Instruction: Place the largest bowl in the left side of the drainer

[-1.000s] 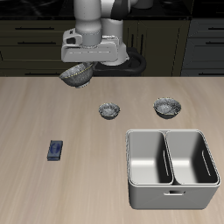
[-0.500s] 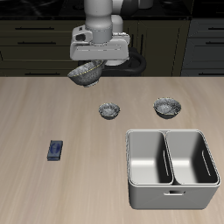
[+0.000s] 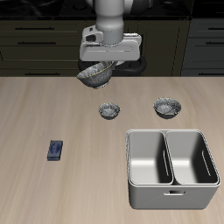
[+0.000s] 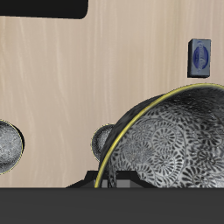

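My gripper (image 3: 101,63) is shut on the rim of the largest bowl (image 3: 94,75), a grey-blue speckled bowl that hangs tilted in the air above the back of the table. In the wrist view the bowl (image 4: 171,140) fills much of the frame, showing its patterned inside and pale rim. The drainer (image 3: 131,164), a grey metal tub with two basins, stands near the table's front edge, well away from the bowl. A corner of it is in the wrist view.
The tiny speckled bowl (image 3: 109,110) and the mid-sized speckled bowl (image 3: 167,107) sit on the table between the held bowl and the drainer. Both show in the wrist view, tiny (image 4: 104,140) and mid-sized (image 4: 7,144). A small blue object (image 3: 56,150) lies apart.
My gripper has carried the largest bowl sideways through the air toward the drainer's side of the table, at about the same height. Nothing on the table has moved.
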Tool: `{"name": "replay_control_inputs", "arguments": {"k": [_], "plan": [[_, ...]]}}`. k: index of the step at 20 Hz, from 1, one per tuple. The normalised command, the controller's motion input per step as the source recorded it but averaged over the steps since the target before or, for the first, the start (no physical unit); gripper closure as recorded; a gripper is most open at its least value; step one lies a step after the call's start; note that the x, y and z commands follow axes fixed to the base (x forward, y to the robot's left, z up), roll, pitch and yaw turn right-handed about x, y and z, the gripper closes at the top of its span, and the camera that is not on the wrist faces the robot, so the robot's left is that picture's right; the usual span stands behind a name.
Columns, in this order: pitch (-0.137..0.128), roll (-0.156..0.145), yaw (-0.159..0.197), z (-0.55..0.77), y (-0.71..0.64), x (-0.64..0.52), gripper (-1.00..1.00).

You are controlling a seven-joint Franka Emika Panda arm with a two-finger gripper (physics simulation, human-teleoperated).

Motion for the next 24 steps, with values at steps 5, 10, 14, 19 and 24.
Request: {"name": "replay_control_inputs", "arguments": {"k": [5,10,14,19,24], "plan": [[0.015,0.027,-0.012,0.02,0.33,0.11,1.0],[0.004,0.018,-0.019,0.08,0.34,0.11,1.0],[-0.001,0.02,-0.016,0.13,0.35,0.12,1.0],[-0.011,0.01,0.0,0.12,0.26,0.14,1.0],[0.012,-0.036,-0.004,0.07,0.1,0.27,1.0]]}}
